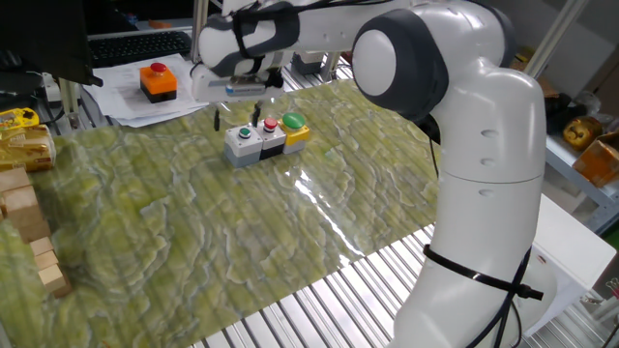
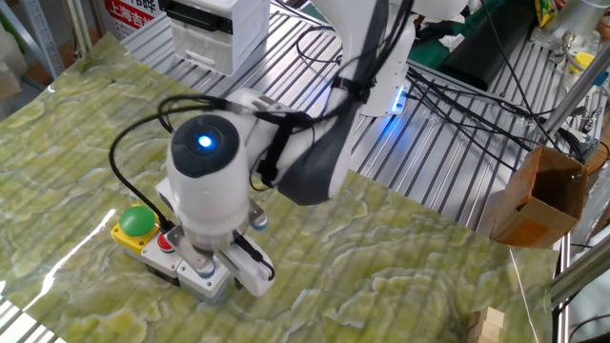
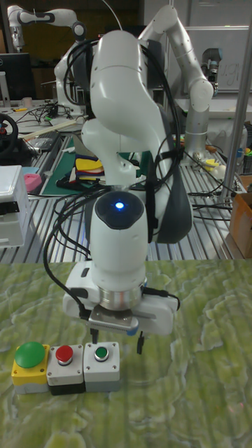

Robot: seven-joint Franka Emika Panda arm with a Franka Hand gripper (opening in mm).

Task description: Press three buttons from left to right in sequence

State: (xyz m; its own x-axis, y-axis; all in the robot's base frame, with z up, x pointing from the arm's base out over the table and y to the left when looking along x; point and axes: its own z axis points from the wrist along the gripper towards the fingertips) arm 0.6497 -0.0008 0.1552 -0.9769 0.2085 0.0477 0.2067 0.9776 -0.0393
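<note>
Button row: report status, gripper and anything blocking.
Gripper open, fingers apart, above the grey box end of the three buttons. No contact visible. Nothing between fingers and buttons; orange button sits well behind.

White, rounded arm [image 3: 122, 91] with dark grey joint caps, looping black cables [image 3: 56, 238], and a glowing blue wrist light [image 3: 119, 206].
</note>
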